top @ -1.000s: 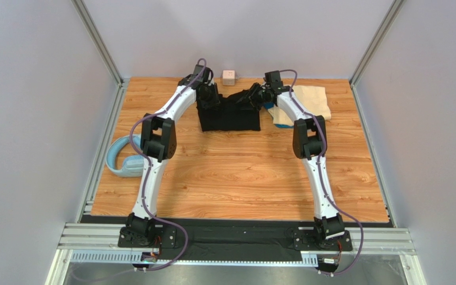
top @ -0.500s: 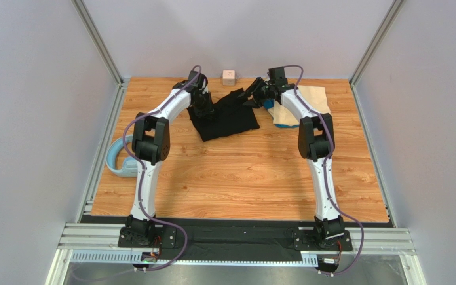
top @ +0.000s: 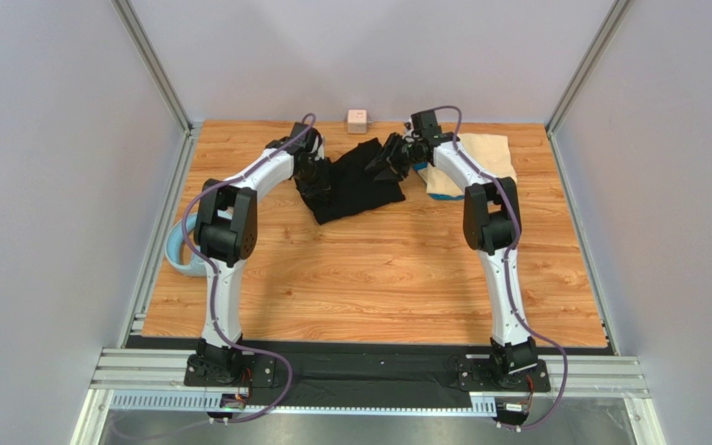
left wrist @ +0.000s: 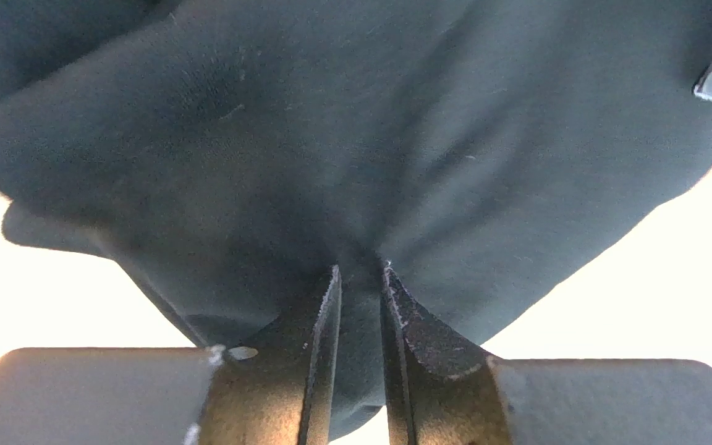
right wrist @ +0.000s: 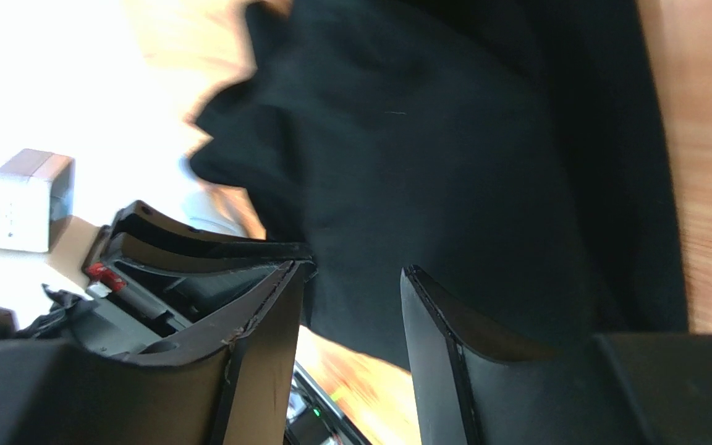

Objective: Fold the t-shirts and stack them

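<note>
Up at the far middle of the table (top: 369, 278), the black t-shirt (top: 362, 181) lies bunched between the two arms. The left gripper (left wrist: 360, 278) is clamped on a fold at its left edge; the wrist view shows dark cloth squeezed between the nearly touching fingers and spreading away above them. The right gripper (right wrist: 355, 269) sits over the shirt's right side with its jaws standing apart and black cloth showing through the gap. Whether its tips touch the fabric is hard to say from the blurred wrist view.

The table is pale wood planking, boxed in by plain grey walls (top: 53, 185) with metal posts in the far corners.

A cream t-shirt (top: 485, 153) lies just right of the right arm, with a blue t-shirt (top: 441, 196) peeking out at its near-left edge. A pink cube (top: 358, 119) sits at the far edge, and a light-blue ring (top: 180, 252) lies by the left wall, partly hidden behind the left arm.
</note>
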